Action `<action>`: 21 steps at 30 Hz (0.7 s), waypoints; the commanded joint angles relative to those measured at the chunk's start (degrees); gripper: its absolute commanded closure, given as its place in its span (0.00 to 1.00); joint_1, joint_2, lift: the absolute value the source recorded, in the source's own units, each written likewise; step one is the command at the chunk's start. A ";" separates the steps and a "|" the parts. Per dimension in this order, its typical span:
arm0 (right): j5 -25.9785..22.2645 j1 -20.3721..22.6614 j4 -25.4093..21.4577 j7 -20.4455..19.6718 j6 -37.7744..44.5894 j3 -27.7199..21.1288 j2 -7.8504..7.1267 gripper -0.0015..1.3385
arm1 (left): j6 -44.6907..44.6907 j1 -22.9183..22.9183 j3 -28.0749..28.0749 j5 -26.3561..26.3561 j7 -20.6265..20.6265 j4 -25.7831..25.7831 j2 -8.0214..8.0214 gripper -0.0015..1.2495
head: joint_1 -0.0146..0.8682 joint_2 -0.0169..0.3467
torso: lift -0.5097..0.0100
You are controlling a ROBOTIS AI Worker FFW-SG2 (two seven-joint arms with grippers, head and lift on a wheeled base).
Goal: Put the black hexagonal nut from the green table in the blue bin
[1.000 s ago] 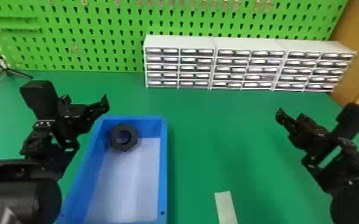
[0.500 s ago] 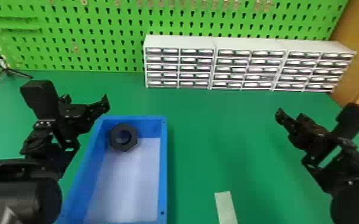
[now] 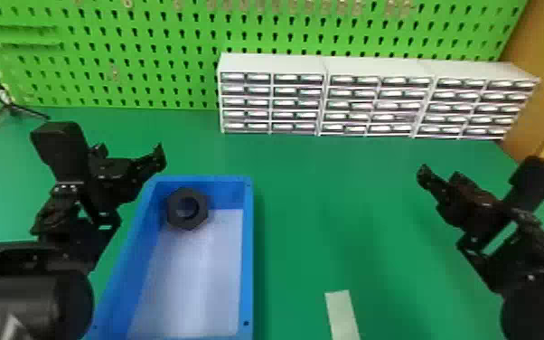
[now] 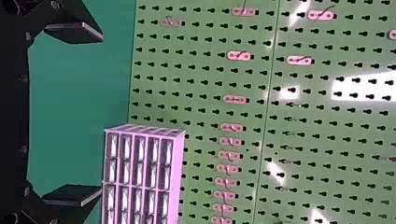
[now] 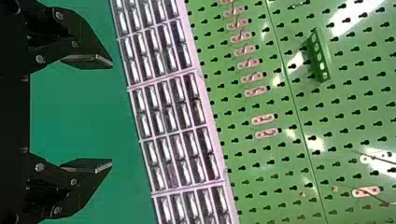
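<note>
Inside the blue bin [image 3: 248,253], the black hexagonal nut [image 3: 187,209] lies in the far left corner, close to the walls. My left gripper [image 3: 133,156] is above the table beside the bin's far left corner, not touching the nut. In the left wrist view the left gripper [image 4: 100,114] has its fingers wide apart with nothing between them. My right gripper [image 3: 440,174] hangs over the right part of the green table [image 3: 330,217]. The right wrist view shows the right gripper [image 5: 112,114] open, nothing held.
White drawer cabinets [image 3: 379,108] stand along the back in front of a green pegboard [image 3: 149,59]. A small black tripod [image 3: 9,106] is at the back left. A pale strip [image 3: 342,316] lies on the table near the front, right of the bin.
</note>
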 commanded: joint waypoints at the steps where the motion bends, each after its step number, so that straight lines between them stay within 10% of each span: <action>1: -0.01 0.00 0.00 0.01 0.00 0.00 0.03 0.38 | 0.00 0.01 0.07 0.00 0.00 0.00 0.00 0.11 | 0.80 0.07 | 0.79; 21: -0.01 0.00 0.00 0.01 0.00 0.00 0.03 0.38 | 0.00 0.01 0.07 0.00 0.00 0.00 0.00 0.11 | 0.80 0.07 | 0.79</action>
